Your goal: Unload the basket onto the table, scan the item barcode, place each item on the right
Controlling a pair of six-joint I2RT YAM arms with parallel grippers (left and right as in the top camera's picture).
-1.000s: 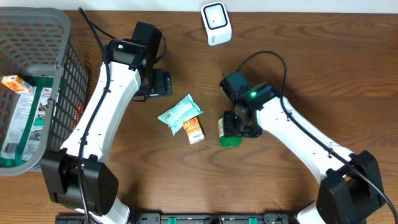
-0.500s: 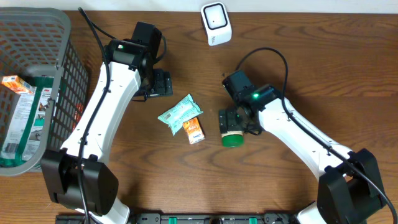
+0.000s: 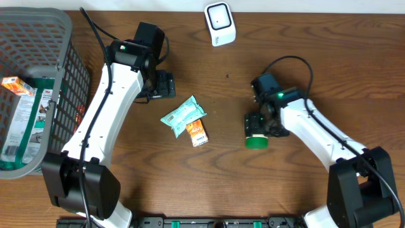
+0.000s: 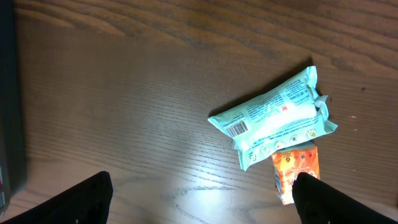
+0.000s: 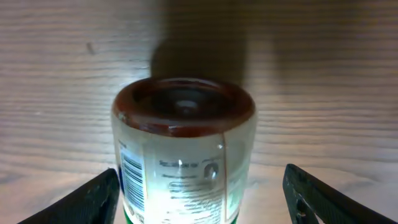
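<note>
- The bottle [image 5: 183, 143] lies on its side on the table [image 3: 335, 57], well apart from the scanner [image 3: 218, 24] at the far edge
- The right gripper [image 3: 259, 125] hangs over the bottle with its 2 fingers [image 5: 314, 196] spread, 1 on each side of the body and not clamping it
- The step in hand looks like the release after setting the bottle down: nothing is held
- The next move calls for lifting the open right gripper clear of the bottle
- The left gripper [image 4: 208, 200] has its fingers spread wide on nothing, above a teal packet [image 4: 273, 118] that lies partly over an orange packet [image 4: 297, 171]
- The bottle's label shows barcode stripes on its left side; its print is too blurred to read
- The teal packet carries 1 barcode near its corner; its small lettering cannot be read
</note>
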